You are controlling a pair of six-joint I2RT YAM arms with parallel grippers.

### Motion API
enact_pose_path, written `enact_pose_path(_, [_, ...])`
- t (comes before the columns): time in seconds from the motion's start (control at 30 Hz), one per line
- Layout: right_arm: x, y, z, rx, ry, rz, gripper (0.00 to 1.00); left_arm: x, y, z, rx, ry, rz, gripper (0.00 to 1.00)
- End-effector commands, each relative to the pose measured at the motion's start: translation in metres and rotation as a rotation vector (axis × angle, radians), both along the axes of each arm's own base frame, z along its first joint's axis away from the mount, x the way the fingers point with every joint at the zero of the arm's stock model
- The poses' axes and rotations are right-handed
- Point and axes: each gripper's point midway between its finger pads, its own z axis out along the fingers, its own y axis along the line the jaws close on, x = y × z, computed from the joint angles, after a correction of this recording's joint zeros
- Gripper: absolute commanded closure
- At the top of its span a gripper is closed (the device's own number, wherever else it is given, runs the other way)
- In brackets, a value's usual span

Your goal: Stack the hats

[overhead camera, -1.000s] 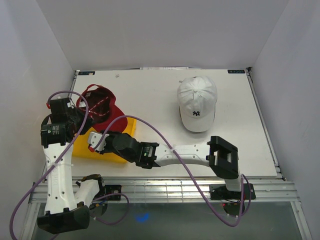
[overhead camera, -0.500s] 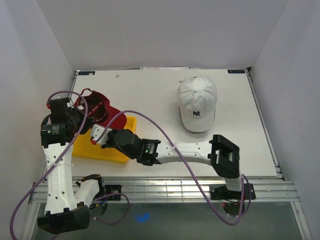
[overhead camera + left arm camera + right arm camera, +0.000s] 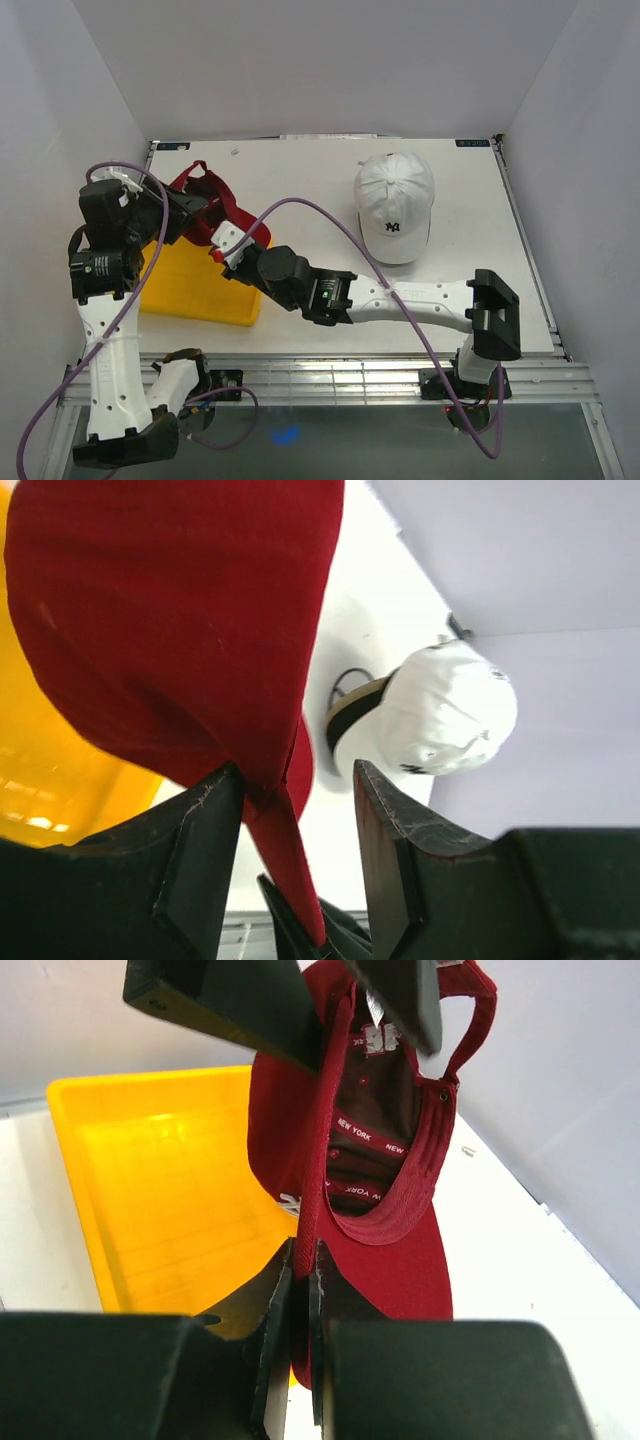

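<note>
The red hat (image 3: 214, 198) hangs over the back corner of the yellow tray, its inside and "NEW YORK" band facing the right wrist camera (image 3: 385, 1160). My right gripper (image 3: 226, 244) is shut on the edge of its brim (image 3: 302, 1260). My left gripper (image 3: 193, 212) is open around the back of the hat; the red cloth (image 3: 170, 610) rests against one finger (image 3: 205, 830), and the other finger stands apart. A white hat with an NY logo (image 3: 394, 205) sits crown up on the table at the back right, also in the left wrist view (image 3: 450, 710).
The yellow tray (image 3: 190, 290) lies at the table's front left under both grippers, its floor (image 3: 150, 1180) bare. Purple cables loop over both arms. White walls close in the table on the left, back and right.
The left gripper has opened off the red hat and risen. The right gripper has shut on the brim and carried it up and to the right, away from the tray's front.
</note>
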Motion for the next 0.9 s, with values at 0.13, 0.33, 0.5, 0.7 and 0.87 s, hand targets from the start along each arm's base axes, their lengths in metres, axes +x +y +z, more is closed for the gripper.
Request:
enact_pose_path(0.13, [0.005, -0.028, 0.016, 0.04, 0.119, -0.068, 0.92, 0.031, -0.01, 0.159, -0.07, -0.471, -0.04, 0.41])
enact_pose_path(0.33, [0.06, -0.062, 0.06, 0.233, 0.314, -0.119, 0.92, 0.017, -0.016, 0.249, -0.084, -0.683, -0.063, 0.4])
enact_pose_path(0.5, [0.095, -0.102, 0.112, 0.453, 0.464, -0.107, 0.92, 0.008, -0.024, 0.247, -0.119, -0.686, -0.101, 0.4])
enact_pose_path(0.7, [0.145, -0.166, 0.182, 0.796, 0.621, -0.093, 0.92, 0.0, -0.029, 0.199, -0.162, -0.606, -0.113, 0.39])
enact_pose_path(0.87, [0.167, -0.24, 0.205, 1.08, 0.683, -0.147, 0.92, -0.006, -0.038, 0.143, -0.191, -0.505, -0.135, 0.4])
